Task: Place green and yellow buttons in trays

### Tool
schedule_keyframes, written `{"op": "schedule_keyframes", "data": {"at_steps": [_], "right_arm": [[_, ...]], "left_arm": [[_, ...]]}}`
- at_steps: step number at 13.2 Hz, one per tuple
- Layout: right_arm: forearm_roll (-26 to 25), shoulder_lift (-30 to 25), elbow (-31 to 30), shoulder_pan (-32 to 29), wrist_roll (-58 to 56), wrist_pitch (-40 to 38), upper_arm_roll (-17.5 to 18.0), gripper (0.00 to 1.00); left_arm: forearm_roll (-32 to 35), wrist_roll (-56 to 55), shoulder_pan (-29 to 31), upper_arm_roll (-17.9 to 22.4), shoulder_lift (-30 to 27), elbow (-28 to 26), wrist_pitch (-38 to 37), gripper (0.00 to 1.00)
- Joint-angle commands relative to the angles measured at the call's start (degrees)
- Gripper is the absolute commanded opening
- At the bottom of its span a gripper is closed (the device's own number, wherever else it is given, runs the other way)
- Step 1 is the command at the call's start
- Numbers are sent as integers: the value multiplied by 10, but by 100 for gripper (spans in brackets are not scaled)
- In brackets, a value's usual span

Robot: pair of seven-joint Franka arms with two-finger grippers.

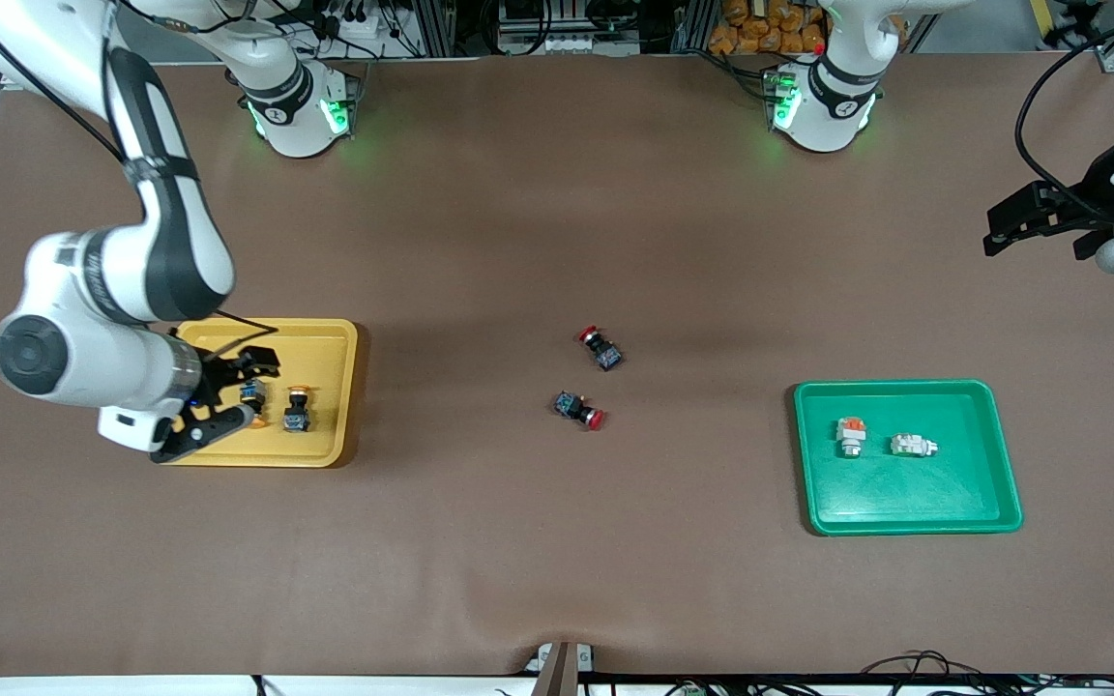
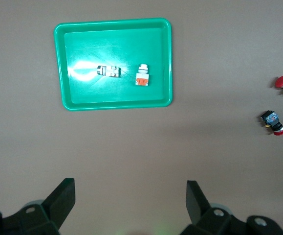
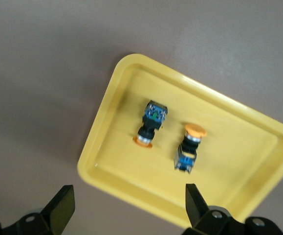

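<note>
With both yellow-capped switches [image 3: 151,125] lying in the yellow tray [image 1: 325,333] directly beneath its open, empty fingers, the right gripper [image 1: 219,396] can lift clear.

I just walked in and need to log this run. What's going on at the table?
Two arms are sorting small switches into trays. The yellow tray holds two yellow-capped switches, with the open right gripper empty above it. The green tray holds two white switches. The left gripper, open and empty, waits up over the table's left-arm end. Two red-capped switches lie mid-table, outside both trays.
</note>
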Motion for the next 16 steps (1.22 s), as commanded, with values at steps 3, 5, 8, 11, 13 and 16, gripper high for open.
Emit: {"op": "schedule_keyframes", "data": {"at_steps": [3,5,8,11,13,16], "right_arm": [[-16,-47,22,-2,37,-62,9,100],[-16,-73,23,-2,53,-94,10,100],[-37,-117,41,14,91,-156,12,100],[-36,-128,65,18,151,-214,15,100],[-35,-142,64,16,161,-219,16,100],[-33,-158,60,-22,152,-230,17,100]], "left_arm": [[3,8,2,-1,-1,8,-9,100],[3,8,1,-1,-1,8,-9,100],[3,6,0,-1,-1,8,-7,100],[3,6,0,-1,-1,8,-7,100],[2,6,1,-1,-1,8,-7,100],[3,6,0,-1,-1,8,-6,100]]}}
